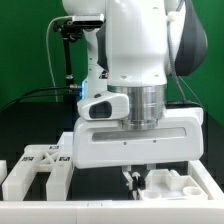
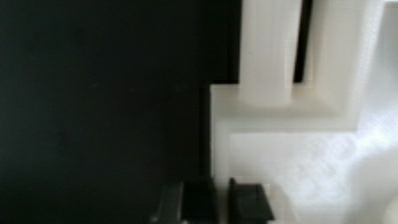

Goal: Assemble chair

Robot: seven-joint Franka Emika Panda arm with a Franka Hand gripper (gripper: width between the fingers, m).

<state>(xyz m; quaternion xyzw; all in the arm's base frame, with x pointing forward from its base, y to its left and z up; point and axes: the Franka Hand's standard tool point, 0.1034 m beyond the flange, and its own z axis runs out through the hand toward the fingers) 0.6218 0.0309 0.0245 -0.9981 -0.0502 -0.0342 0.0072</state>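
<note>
The black desk [image 2: 89, 100] spread beneath me. A white chair part [image 2: 294, 130], slab and bar, lay directly under my claw [image 2: 210, 197]. A tagged chair part [image 1: 30, 165] sat at the exterior view's left. My claw's fingers stood close together at the slab's edge, and I could not tell whether they gripped it. I judged that an off-centre bite there could let the part twist or slip.

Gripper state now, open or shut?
Shut: wrist view shows the gripper fingers close together, thin gap between, nothing clearly clamped.
</note>
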